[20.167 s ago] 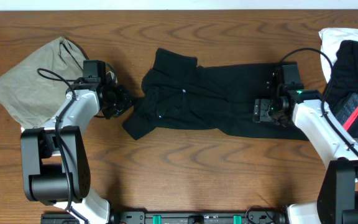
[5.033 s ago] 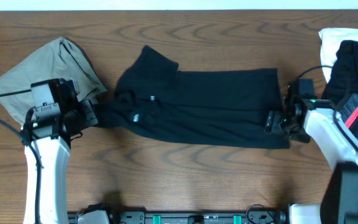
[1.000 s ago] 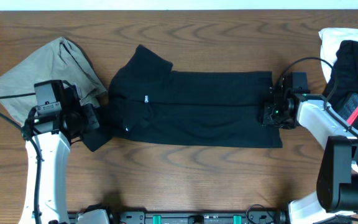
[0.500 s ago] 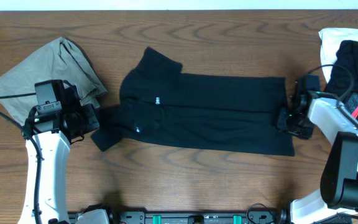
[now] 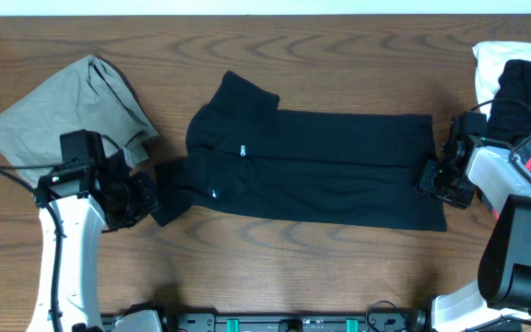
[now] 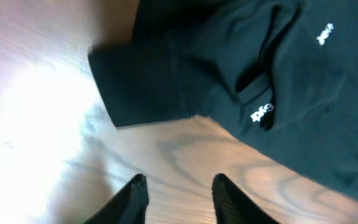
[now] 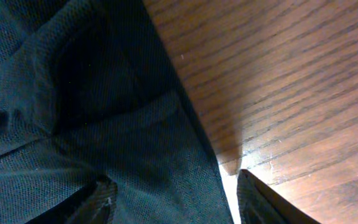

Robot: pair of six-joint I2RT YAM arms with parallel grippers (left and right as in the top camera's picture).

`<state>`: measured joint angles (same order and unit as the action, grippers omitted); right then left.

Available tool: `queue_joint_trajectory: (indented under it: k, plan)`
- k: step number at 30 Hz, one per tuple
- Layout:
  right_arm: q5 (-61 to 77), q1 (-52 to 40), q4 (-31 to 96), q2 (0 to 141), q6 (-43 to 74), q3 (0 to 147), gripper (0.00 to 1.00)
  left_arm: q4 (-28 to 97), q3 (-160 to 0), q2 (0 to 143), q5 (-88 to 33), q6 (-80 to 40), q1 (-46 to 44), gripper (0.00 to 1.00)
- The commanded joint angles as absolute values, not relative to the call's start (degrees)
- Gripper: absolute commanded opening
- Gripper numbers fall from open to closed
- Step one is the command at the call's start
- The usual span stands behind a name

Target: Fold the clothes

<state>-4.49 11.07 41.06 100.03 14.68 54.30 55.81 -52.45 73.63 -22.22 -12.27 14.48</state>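
The black garment (image 5: 330, 171) is laid sleeve just before the open left pincer (image 6: 179, 183), hem under the open right pincer (image 7: 174, 182).

Work surface: wooden counter (image 5: 339, 267), dark brown, with bold wavy grain running left to right in the overhead view. The finish looks slightly glossy.

Far edge: a narrow pale strip (image 5: 247, 7) shows beyond the wood. Cannot tell whether it is wall or floor.

Light: even across the overhead view. In the left wrist view a strong white glare (image 6: 36, 118) washes out the grain at left. In the right wrist view fine grain runs diagonally, with a small bright spot (image 7: 232, 163) low in frame.
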Motion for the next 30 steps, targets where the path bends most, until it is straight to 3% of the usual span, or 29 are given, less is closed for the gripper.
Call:
queue_joint_trajectory:
  k: [1,6,15,30]
  plan:
    - [-11.9,12.4,40.0,103.3,15.6,51.8,0.61,55.2,-48.2,73.8,-22.9,-20.4,14.7,0.38]
    - [-11.7,12.4,40.1,103.3,15.6,51.8,0.62,46.5,-39.3,74.1,-20.5,-25.8,14.7,0.43]
    - [-11.5,12.4,40.1,103.3,15.6,51.8,0.63,30.1,-32.0,74.4,-20.5,-23.2,14.7,0.46]
    - [-11.4,12.4,40.3,103.3,15.6,51.8,0.66,28.1,-31.8,79.9,-19.7,-23.0,14.7,0.46]
